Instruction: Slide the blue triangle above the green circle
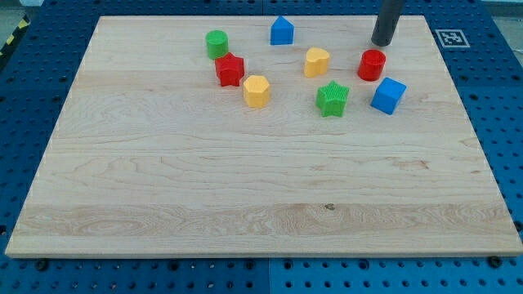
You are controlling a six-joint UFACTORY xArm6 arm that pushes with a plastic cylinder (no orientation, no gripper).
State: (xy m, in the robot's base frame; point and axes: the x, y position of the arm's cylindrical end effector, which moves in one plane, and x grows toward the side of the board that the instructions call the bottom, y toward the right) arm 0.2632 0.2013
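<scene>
The blue triangle-topped block [282, 30] stands near the view's top, right of the green circle [216, 43], which is a short green cylinder. My tip [382, 42] is at the view's top right, well to the right of the blue triangle block and just above the red cylinder [372, 64]. It touches no block.
A red star-like block [230, 69] sits just below the green circle, with a yellow hexagon [257, 91] below and right of it. A yellow heart-like block [316, 61], a green star [332, 99] and a blue cube [388, 95] lie to the right. The wooden board [245, 188] ends close above the blue triangle.
</scene>
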